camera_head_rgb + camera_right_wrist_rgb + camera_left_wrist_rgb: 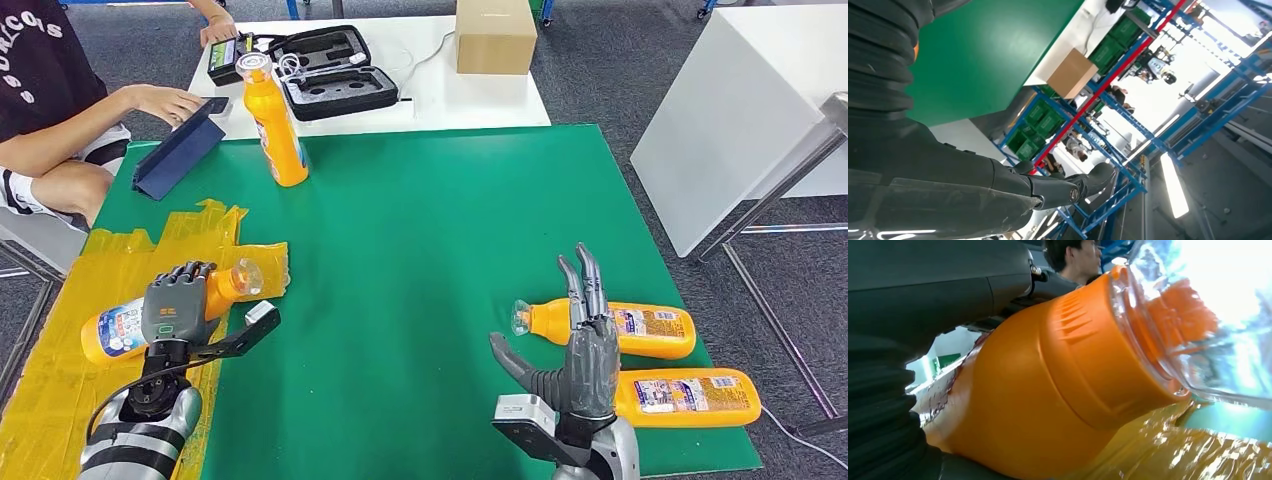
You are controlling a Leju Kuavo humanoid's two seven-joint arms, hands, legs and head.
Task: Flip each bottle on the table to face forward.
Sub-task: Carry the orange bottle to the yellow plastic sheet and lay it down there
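Note:
My left hand (178, 300) grips an orange bottle (120, 328) lying on the yellow plastic sheet (60, 370) at the table's front left; its clear cap (248, 277) points right. The left wrist view shows that bottle's (1048, 390) shoulder and cap (1218, 320) close up. Two more orange bottles lie on the green table (420, 230) at the front right, one (640, 330) behind the other (690, 397). My right hand (580, 350) is raised beside them, fingers spread, holding nothing. A fourth bottle (274, 125) stands upright at the back left.
A person (50, 90) sits at the back left with a hand on a dark tablet (180, 148). Behind the green table a white table (480, 100) carries an open black case (335, 72) and a cardboard box (495, 35). A white cabinet (740, 110) stands right.

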